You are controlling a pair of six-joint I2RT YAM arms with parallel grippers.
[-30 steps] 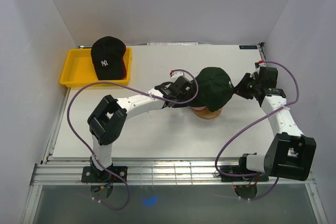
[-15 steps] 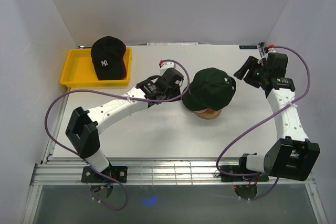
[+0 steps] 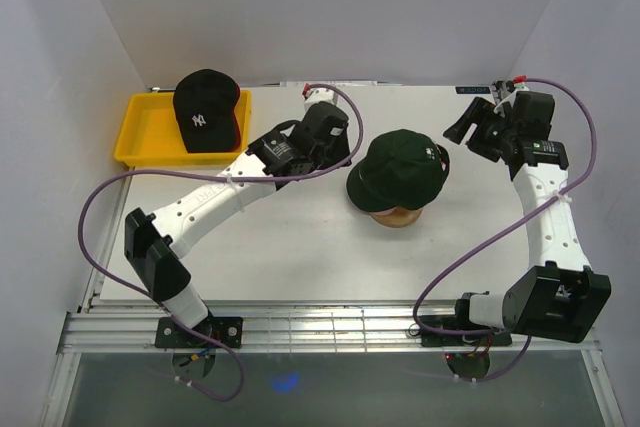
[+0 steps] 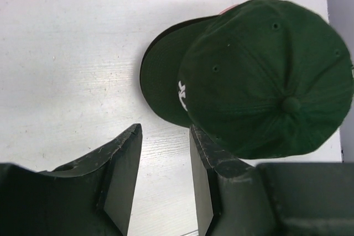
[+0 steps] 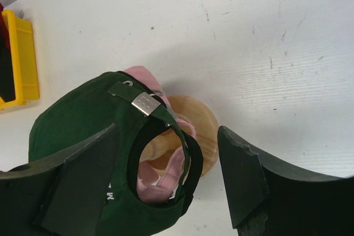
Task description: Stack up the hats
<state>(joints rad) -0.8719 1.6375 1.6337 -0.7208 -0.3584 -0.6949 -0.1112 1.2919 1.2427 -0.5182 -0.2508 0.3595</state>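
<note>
The dark green hat [image 3: 400, 167] sits on the wooden stand [image 3: 396, 217], brim to the near left, over a pink-red hat whose edge shows under the green hat's back strap [image 5: 145, 79]. The black hat [image 3: 205, 107] lies on the yellow tray [image 3: 145, 137] at the far left. My left gripper [image 3: 345, 152] hangs just left of the green hat [image 4: 265, 75]. It [image 4: 166, 136] is open, with bare table between the fingers. My right gripper [image 3: 465, 129] is off the green hat's far right, open [image 5: 168, 131] and clear of the rear strap [image 5: 145, 103].
White walls close in the table on the left, back and right. The left forearm [image 3: 220, 192] stretches across the table between the tray and the stand. The stand's base [image 5: 196, 122] shows behind the strap opening. The tray's corner [image 5: 22, 59] is seen at the left.
The right gripper has opened, let go of the green hat's back and pulled away to the far right. The left gripper has risen. The green hat stays on the stand.
</note>
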